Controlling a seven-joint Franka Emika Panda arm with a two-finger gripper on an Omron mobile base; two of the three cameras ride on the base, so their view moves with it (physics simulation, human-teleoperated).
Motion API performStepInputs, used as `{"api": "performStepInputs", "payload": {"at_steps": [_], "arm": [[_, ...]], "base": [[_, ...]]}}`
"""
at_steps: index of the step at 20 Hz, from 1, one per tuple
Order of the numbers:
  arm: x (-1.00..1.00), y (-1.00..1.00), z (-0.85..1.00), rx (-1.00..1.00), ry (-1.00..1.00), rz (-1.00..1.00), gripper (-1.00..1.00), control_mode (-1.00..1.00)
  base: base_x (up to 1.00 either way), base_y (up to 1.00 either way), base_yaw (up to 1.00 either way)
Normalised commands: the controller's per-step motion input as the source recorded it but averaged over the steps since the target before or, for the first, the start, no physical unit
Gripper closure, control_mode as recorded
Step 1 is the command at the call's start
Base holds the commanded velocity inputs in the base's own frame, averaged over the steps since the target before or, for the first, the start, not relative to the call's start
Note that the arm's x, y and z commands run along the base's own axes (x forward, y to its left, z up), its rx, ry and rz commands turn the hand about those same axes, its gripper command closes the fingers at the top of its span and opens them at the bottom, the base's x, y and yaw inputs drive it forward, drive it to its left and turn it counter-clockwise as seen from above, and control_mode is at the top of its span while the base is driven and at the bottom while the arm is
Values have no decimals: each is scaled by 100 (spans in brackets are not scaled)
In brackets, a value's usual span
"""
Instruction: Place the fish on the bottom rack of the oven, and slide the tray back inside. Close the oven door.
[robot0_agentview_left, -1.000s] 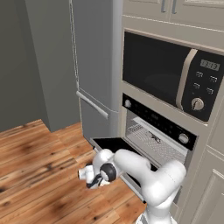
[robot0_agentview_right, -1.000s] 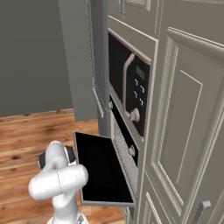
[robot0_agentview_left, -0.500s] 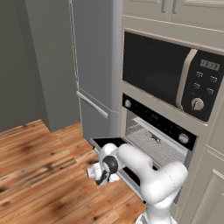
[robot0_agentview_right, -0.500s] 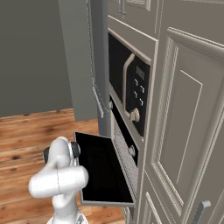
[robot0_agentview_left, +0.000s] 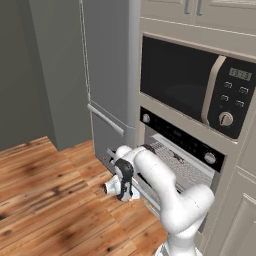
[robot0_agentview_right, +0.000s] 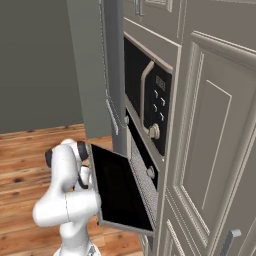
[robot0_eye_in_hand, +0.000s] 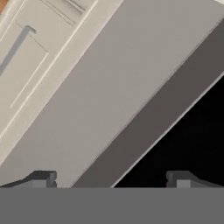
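The oven (robot0_agentview_left: 181, 138) stands with its door (robot0_agentview_right: 118, 188) open, tilted up a little from flat. Inside, the silvery wire rack (robot0_agentview_left: 189, 171) is slid in, and a small dark fish (robot0_agentview_left: 176, 156) lies on it near the back. My gripper (robot0_agentview_left: 118, 188) hangs low at the door's front edge, just under it, open with nothing between the fingers. In the hand view the gripper (robot0_eye_in_hand: 109, 181) faces the oven door (robot0_eye_in_hand: 131, 100), showing its grey frame and black glass very close, with both fingertips (robot0_eye_in_hand: 41, 178) wide apart.
A dark-glass microwave (robot0_agentview_left: 190, 80) sits above the oven. A tall grey fridge (robot0_agentview_left: 107, 75) stands to the left, and cream cabinet doors (robot0_agentview_right: 210, 150) to the right. A cabinet drawer with a bar handle (robot0_eye_in_hand: 15, 48) shows beyond the door. Wooden floor (robot0_agentview_left: 45, 200) spreads on the left.
My hand has moved up and to the right, in under the front edge of the oven door. The gripper stays open, and the door has tilted up a little; the rack has not moved.
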Motion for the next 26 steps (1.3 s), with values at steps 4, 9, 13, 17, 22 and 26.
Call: {"api": "performStepInputs", "payload": {"at_steps": [4, 9, 13, 17, 22, 26], "arm": [[-27, -66, 100, -15, -26, -11, -100, -100], [-15, -71, 100, -14, -28, -8, -100, -100], [-6, -85, 100, -9, -28, -4, -100, -100], [0, -88, 100, -7, -27, -1, -100, -100], [0, -81, 71, -5, -25, 0, -100, -100], [-3, -6, 48, -39, -43, -4, -100, -100]], "base": [[0, 0, 0], [0, 0, 0], [0, 0, 0], [0, 0, 0], [0, 0, 0], [0, 0, 0]]}}
